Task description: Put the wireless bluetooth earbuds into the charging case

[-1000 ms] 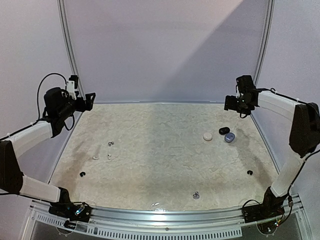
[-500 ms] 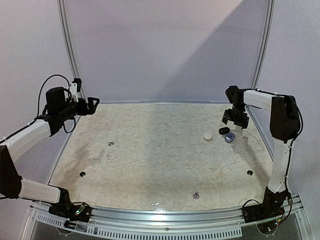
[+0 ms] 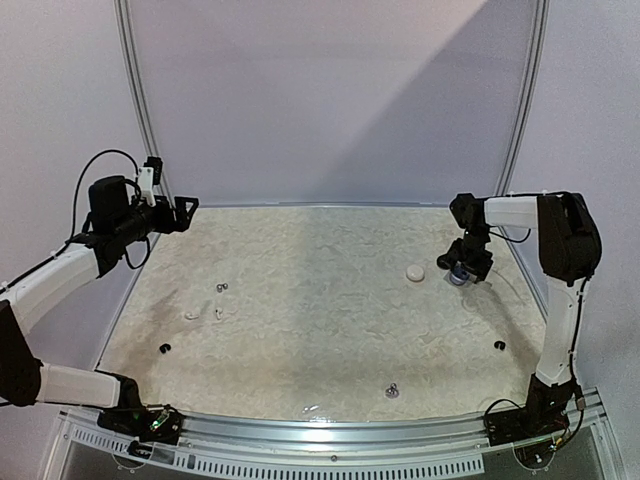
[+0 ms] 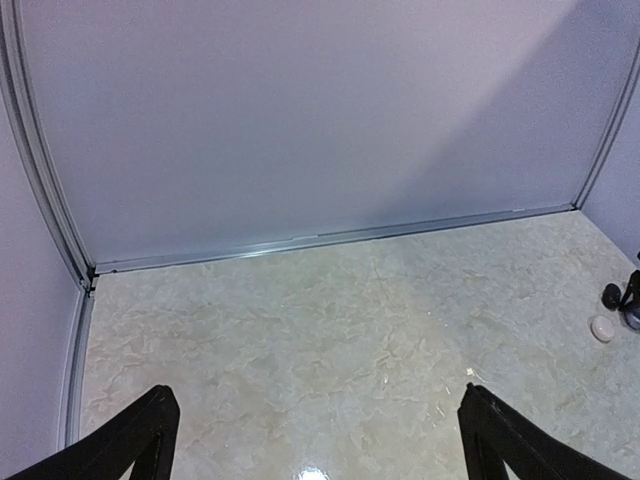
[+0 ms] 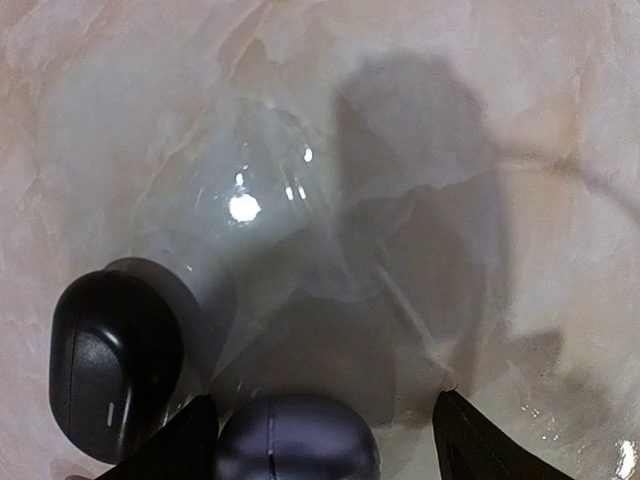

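Note:
Three closed charging cases lie at the far right. The blue-grey one (image 5: 297,440) sits between the fingers of my right gripper (image 5: 325,400), which is open; its left finger (image 5: 185,445) is close to the case and its right finger (image 5: 480,440) stands clear of it. The black case (image 5: 115,365) is just left of that finger, and the white case (image 3: 414,271) lies further left. On the left lie white earbuds (image 3: 191,316) and a silvery one (image 3: 222,286). My left gripper (image 3: 180,210) hovers open and empty at the far left.
Black earbuds lie at the near left (image 3: 165,348) and the near right (image 3: 499,345). A silvery one (image 3: 392,390) rests near the front edge. A metal rail (image 3: 140,120) and white walls enclose the marbled table (image 3: 320,320).
My right arm swung down from a raised pose onto the cases, and its jaws narrowed a little around the blue-grey case. My left arm shifted slightly to the right.

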Controlling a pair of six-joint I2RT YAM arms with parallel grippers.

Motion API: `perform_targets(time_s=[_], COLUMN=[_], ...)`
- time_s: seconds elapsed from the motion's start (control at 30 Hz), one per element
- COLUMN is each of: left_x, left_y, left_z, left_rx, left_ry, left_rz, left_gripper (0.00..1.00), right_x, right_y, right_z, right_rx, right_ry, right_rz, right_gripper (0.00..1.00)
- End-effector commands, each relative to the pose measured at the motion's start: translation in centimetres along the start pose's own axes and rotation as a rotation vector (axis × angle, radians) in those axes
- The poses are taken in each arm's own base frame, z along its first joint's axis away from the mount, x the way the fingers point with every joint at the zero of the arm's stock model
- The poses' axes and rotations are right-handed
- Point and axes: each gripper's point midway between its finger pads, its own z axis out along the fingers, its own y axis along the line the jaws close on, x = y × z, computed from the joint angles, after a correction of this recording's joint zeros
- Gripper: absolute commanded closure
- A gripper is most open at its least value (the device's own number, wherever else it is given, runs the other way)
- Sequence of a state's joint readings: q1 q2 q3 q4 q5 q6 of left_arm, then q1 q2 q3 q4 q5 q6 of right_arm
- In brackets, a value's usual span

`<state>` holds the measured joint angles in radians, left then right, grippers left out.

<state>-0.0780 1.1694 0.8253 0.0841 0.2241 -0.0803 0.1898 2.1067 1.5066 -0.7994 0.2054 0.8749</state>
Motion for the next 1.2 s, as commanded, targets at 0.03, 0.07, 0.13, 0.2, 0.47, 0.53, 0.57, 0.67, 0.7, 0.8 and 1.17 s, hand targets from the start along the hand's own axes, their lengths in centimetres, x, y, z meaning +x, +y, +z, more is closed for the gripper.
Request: perform_targets(time_s=[0.03, 0.07, 0.13, 0.2, 0.47, 0.53, 0.57, 0.67, 0.7, 0.8, 1.17], left_x=[0.5, 0.5, 0.3, 0.2, -2.3, -3.3, -3.9, -5.8, -6.4, -7.7, -7.4], left_y=[-0.3, -0.3, -0.3, -0.5, -2.5, -3.3, -3.7, -5.7, -6.4, -10.0, -24.0], left_z=[0.1, 0.1, 0.1, 0.1, -0.2, -0.3, -0.4, -0.4, -0.4, -0.3, -1.7], left_rx=[0.002, 0.003, 0.006, 0.016, 0.125, 0.151, 0.163, 0.212, 0.231, 0.326, 0.657], left_ry=[0.012, 0.010, 0.006, 0.004, -0.056, -0.080, -0.092, -0.130, -0.139, -0.160, -0.272], left_rz=[0.031, 0.031, 0.035, 0.038, -0.043, -0.047, -0.044, -0.027, -0.021, -0.004, 0.314], left_gripper=[0.01, 0.01, 0.01, 0.01, 0.01, 0.01, 0.01, 0.05, 0.06, 0.10, 0.16], right_x=[1.0, 1.2, 1.4, 1.5, 1.2, 1.1, 1.4, 2.4, 2.8, 4.6, 12.9], right_y=[0.5, 0.5, 0.4, 0.6, 4.7, 6.6, 8.2, 12.8, 14.2, 18.2, 26.4], right_z=[0.9, 1.0, 1.1, 1.0, -5.6, -8.9, -11.4, -17.8, -20.3, -27.0, -41.6], right_rx=[-0.049, -0.047, -0.050, -0.065, -0.217, -0.283, -0.346, -0.536, -0.613, -0.829, -1.384], right_ry=[0.031, 0.034, 0.040, 0.046, -0.054, -0.113, -0.154, -0.269, -0.306, -0.391, -0.372], right_rz=[0.050, 0.051, 0.054, 0.054, -0.008, -0.021, -0.030, -0.027, -0.021, 0.025, 0.063], right_gripper=[0.30, 0.33, 0.40, 0.49, 0.66, 0.66, 0.67, 0.69, 0.70, 0.73, 0.78])
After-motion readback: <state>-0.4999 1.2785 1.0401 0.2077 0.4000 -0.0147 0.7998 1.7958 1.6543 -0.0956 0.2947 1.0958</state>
